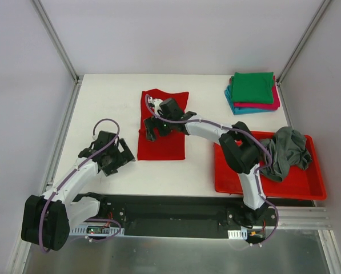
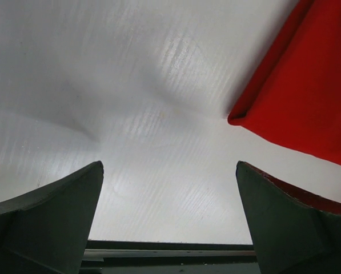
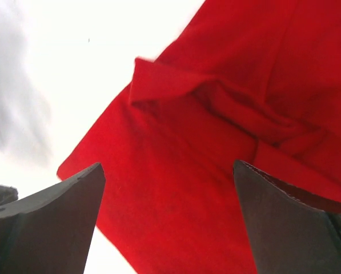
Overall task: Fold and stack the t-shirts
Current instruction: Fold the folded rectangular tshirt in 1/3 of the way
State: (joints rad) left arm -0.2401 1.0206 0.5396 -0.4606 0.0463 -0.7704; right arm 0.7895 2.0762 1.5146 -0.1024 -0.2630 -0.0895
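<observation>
The red shirt is laid at the centre of the white surface, folded into a flat strip, with creases bunched across its middle. Its long axis is run from top to bottom of the overhead frame. The right fingers are spread apart over its upper part, with nothing clamped. The left fingers are spread apart beside its lower left corner.

white table | red t-shirt centre | folded stack far-right | red tray near-right
</observation>
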